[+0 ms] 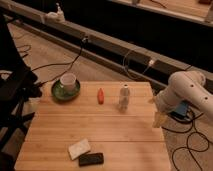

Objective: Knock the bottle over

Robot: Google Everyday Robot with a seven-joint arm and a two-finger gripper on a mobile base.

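**Colleague:** Where was the bottle when you paused?

**Me:** The bottle [124,97] stood upright on the table [115,135], toward the back and right of centre in the view. Nothing touched it. A small orange thing [101,95] lay near it on the side away from the arm, and the cup [68,80] sat on its green plate [56,93], well apart at the far corner.

**Colleague:** And the gripper?

**Me:** I had the gripper [158,121] hanging well above table height at the table's right edge, with the arm [189,90] bent over it. It was apart from the bottle, with bare wood between them. It was open.

**Colleague:** Why hold it there?

**Me:** As I judged it, coming in from the side would let me sweep across and strike the bottle without needing to grasp it. The bottle is slim and tall, so a push high on its body should tip it rather than slide it.

**Colleague:** Any risks?

**Me:** It might fall toward the orange thing. The white block [79,148] and the phone [91,159] lay at the near edge, out of the way.
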